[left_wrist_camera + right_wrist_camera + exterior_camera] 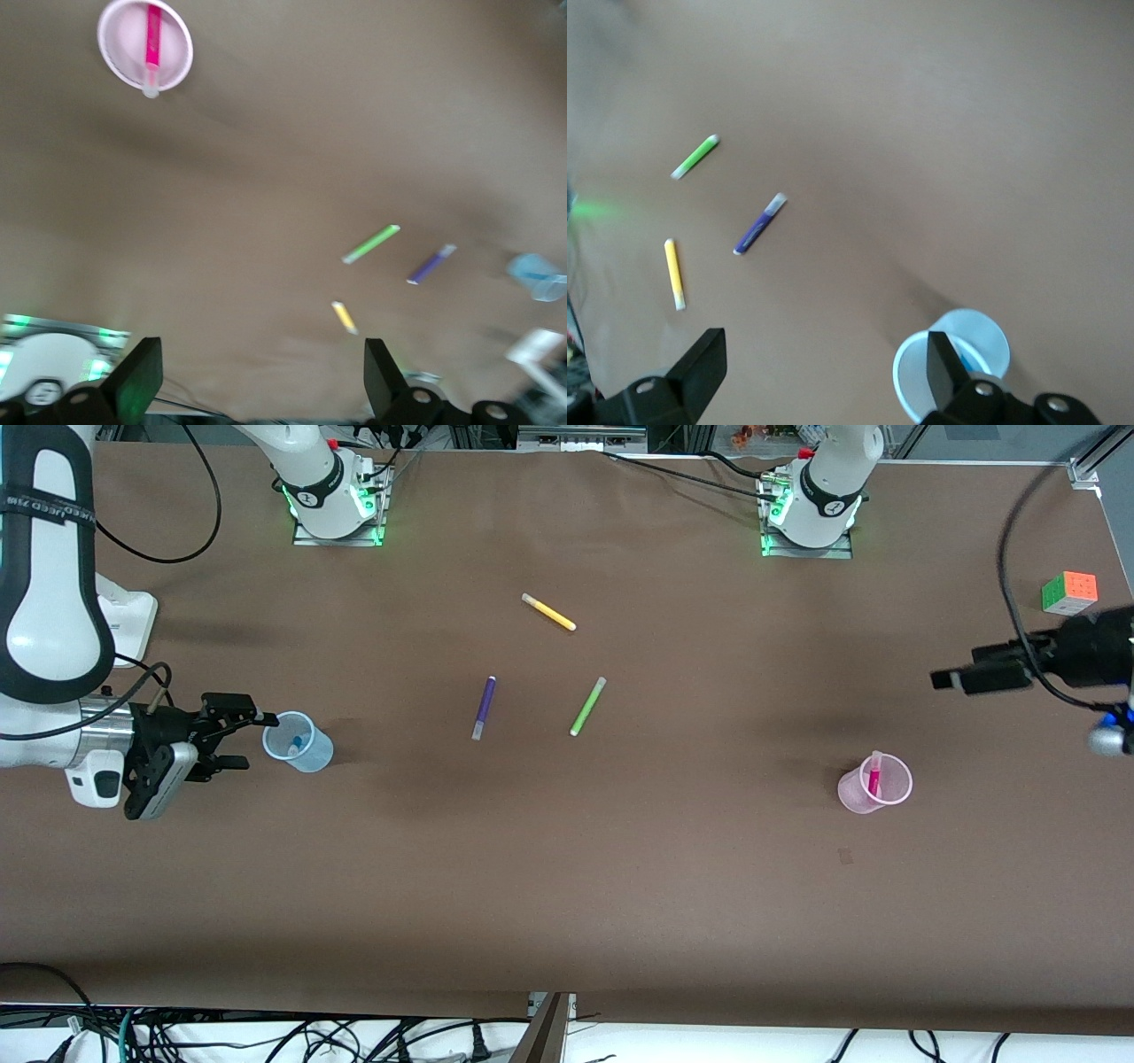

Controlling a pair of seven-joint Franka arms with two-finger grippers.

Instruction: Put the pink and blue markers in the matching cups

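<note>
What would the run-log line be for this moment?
blue marker: in blue cup | pink marker: in pink cup | right gripper: open, beside blue cup | left gripper: open, empty, moving

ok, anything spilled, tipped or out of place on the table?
Nothing stands out. The pale pink translucent cup stands upright with the pink marker in it, the light blue translucent cup upright with the blue marker in it. Right gripper is open beside the blue cup; left gripper open, moving.

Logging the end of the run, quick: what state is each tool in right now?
Left tool: open, holding nothing, up over the table's left-arm end.
Right tool: open, holding nothing, beside the blue cup with the blue marker in it.
</note>
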